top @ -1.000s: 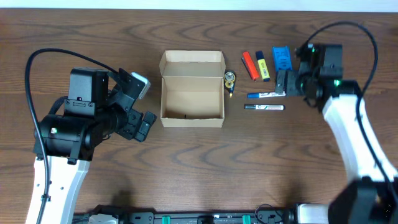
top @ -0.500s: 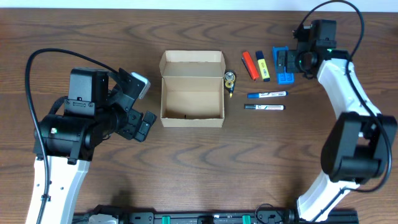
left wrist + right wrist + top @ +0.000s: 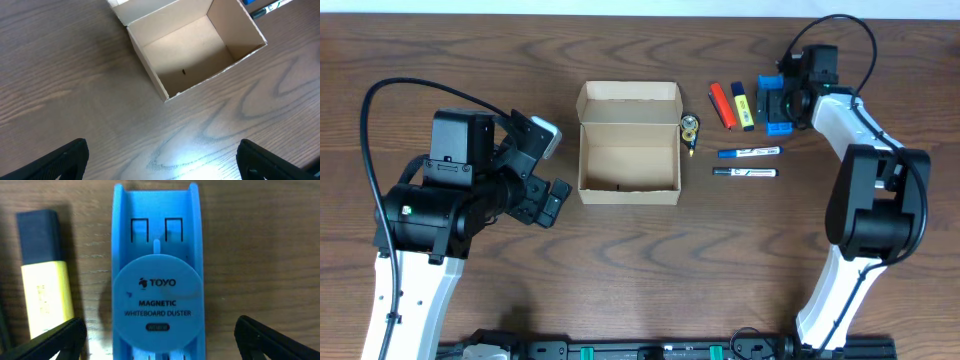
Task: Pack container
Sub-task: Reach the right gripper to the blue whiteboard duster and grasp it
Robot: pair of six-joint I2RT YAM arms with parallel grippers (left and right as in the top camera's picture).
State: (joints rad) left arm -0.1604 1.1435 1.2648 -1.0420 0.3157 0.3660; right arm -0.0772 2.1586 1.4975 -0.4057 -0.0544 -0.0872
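Container (image 3: pixel 629 190) sits at table centre, between the two arms and slightly nearer the left one. It is open, with the flap lid laid back flat on the far side. In the left wrist view I see straight into it: plain tan floor and walls, with one small dark speck on the floor.

Left gripper (image 3: pixel 162 162) hangs above bare table (image 3: pixel 720 260), just near-left of the container. Its jaws are spread wide, with a fingertip at each lower corner of the wrist view, and they hold nothing.

Right gripper (image 3: pixel 159 332) is at the far right, directly above the blue duster (image 3: pixel 157 295), whose round label reads "TOYO MAGNETIC WHITEBOARD DUSTER". These jaws are spread too, one finger on each side of the duster with a gap on both sides. I cannot tell how high they are above it.

Just left of the duster lies the yellow highlighter (image 3: pixel 45 295) with a dark blue cap, and next to that the red stapler (image 3: pixel 722 104). Nearer me lie the blue marker (image 3: pixel 749 153) and the black marker (image 3: pixel 745 172), roughly parallel. A small round item (image 3: pixel 690 127) rests just beside the container's right wall; it looks like a correction tape.
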